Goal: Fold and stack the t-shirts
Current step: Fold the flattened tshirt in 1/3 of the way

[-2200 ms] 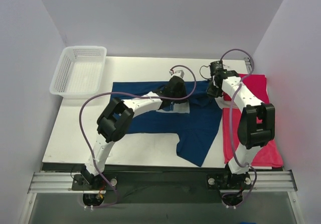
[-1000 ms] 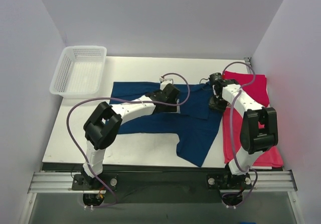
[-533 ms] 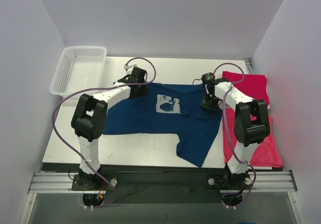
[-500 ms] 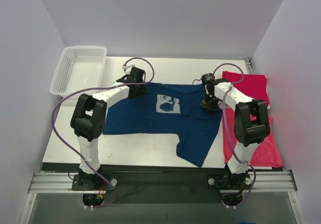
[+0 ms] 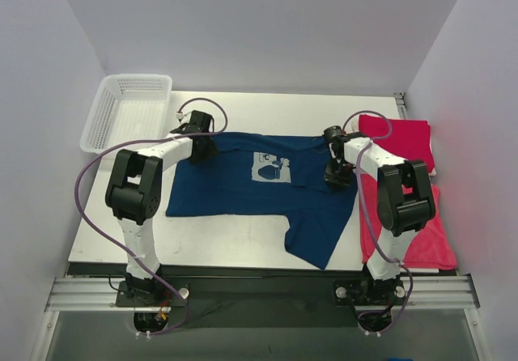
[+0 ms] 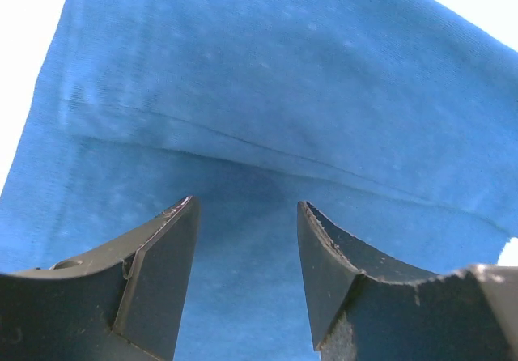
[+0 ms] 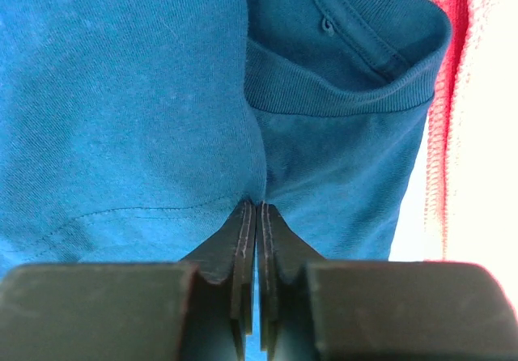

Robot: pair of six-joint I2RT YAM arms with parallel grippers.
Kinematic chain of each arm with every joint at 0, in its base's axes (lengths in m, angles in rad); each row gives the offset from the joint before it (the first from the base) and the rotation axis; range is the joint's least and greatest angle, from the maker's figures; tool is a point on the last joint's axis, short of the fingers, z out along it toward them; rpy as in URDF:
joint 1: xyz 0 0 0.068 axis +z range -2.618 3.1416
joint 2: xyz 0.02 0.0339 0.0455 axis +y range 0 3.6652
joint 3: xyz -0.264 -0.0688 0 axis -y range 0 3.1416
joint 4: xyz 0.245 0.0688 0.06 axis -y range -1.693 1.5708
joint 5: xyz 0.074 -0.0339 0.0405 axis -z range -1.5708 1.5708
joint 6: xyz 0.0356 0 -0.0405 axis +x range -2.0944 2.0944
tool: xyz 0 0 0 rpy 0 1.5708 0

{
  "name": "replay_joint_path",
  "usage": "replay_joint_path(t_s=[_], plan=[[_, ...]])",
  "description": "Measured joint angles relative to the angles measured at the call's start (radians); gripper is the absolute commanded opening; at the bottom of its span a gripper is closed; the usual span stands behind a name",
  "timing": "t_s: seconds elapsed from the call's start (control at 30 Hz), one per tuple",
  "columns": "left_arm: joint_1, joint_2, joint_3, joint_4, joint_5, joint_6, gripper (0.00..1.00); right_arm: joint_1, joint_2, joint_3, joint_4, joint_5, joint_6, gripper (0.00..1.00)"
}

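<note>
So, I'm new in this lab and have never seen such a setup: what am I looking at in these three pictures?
Two white robot arms are bolted at the near edge of a table. The wide picture comes from a fixed camera above and behind them; each close-up comes from a small camera on one wrist, looking past its own fingers. On the table lie a navy t-shirt with a pale print, spread out, red t-shirts at the right, and a white mesh basket at the far left corner. The left gripper hangs open over the navy shirt's left end, holding nothing. The right gripper is shut on a pinch of that shirt's cloth beside the collar.
</note>
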Motion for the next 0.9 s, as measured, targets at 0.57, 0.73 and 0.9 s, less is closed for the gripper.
replay_joint_path(t_s=[0.57, 0.73, 0.9], plan=[[0.067, -0.027, -0.012, 0.004, -0.001, 0.0, 0.62, 0.0, -0.22, -0.027, -0.036, 0.039, 0.007, 0.0], [0.077, -0.03, -0.012, 0.003, -0.001, 0.001, 0.62, -0.001, -0.226, -0.061, -0.042, 0.042, 0.007, 0.0], [0.094, -0.03, -0.011, 0.004, -0.002, 0.002, 0.62, -0.001, -0.18, -0.13, -0.048, 0.053, 0.014, 0.0]])
